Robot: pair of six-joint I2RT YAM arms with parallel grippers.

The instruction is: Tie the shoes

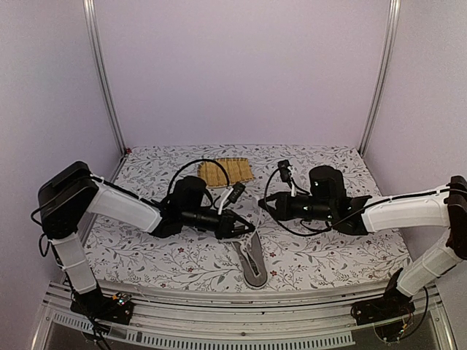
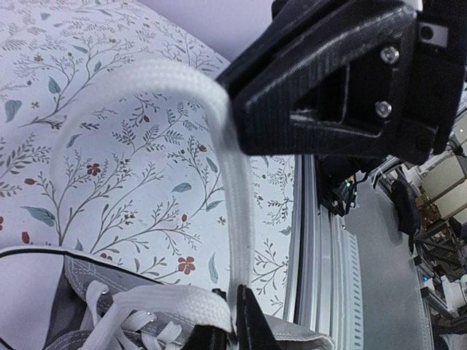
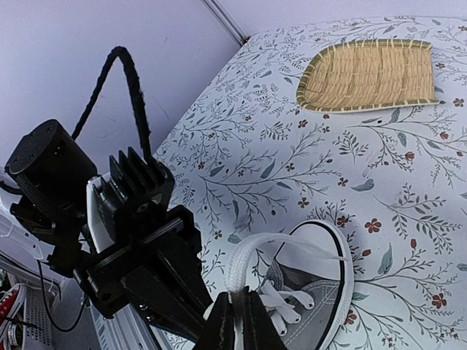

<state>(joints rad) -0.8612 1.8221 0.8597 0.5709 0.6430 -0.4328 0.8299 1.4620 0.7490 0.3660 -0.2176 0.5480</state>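
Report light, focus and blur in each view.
Top external: soft even light, no glare on the sneaker. Left wrist: lace sharp, room beyond the table edge blurred. Right wrist: mat and tablecloth crisp, left arm dark, little detail.

Pale lilac walls (image 1: pixel 241 73) close in a small test booth on three sides, with bare aluminium posts (image 1: pixel 104 73) rising at the two back corners. A cloth printed with leafy sprigs and small red flowers covers the worktop (image 1: pixel 328 255), and a ribbed aluminium rail (image 1: pixel 241 310) runs along its near edge. The light is soft and even, throwing only faint shadows. Past the rail, the left wrist view catches a grey surface (image 2: pixel 365 240) and blurred equipment (image 2: pixel 438 182) in the room beyond.
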